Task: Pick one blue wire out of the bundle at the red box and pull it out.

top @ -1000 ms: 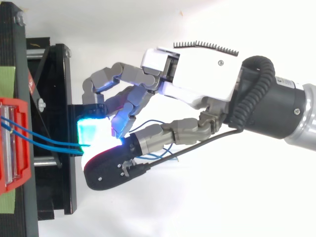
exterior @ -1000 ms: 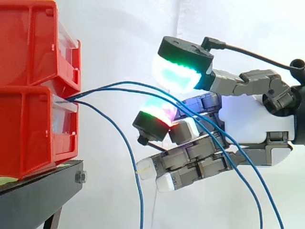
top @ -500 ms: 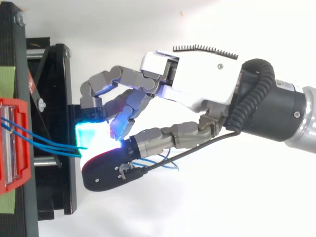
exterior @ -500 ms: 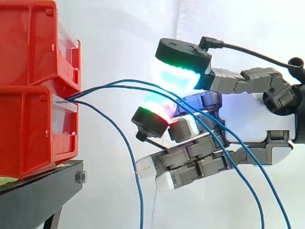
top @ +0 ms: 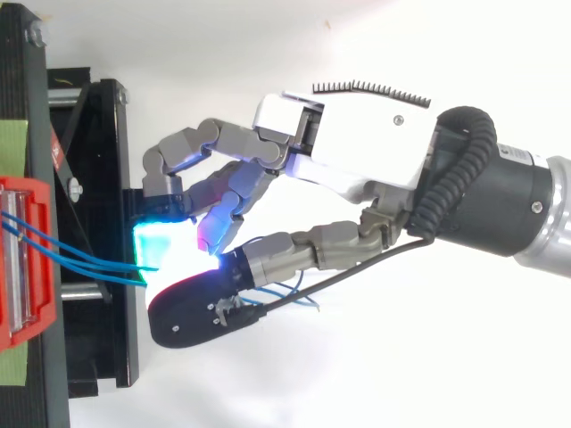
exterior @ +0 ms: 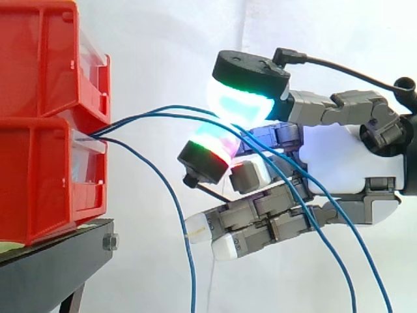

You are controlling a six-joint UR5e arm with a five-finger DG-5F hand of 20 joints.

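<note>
The robot's white and grey hand reaches in level from the right and stops short of the stacked red plastic bins on their black metal stand. This is probably so that it meets the thin blue wires in free air, where they fan apart and one can be singled out, rather than at the crowded mouth of the lower bin. The thumb comes down from above and one finger rises from below, their glowing pads drawn almost together with two of the wires running between them. It reads as a light pinch on that pair, though taking two where one is wanted looks like a risk. The other fingers lie half curled lower down, out of the way and holding nothing. From above, the hand has its fingertips over the stand's edge, and the wires run from the bin straight into the glow. The wires look slim, smooth and springy. They leave the front of the lower bin together; two arch up between the pads and fall away to the lower right across the hand, while a third blue wire droops alone, clear of the hand.
</note>
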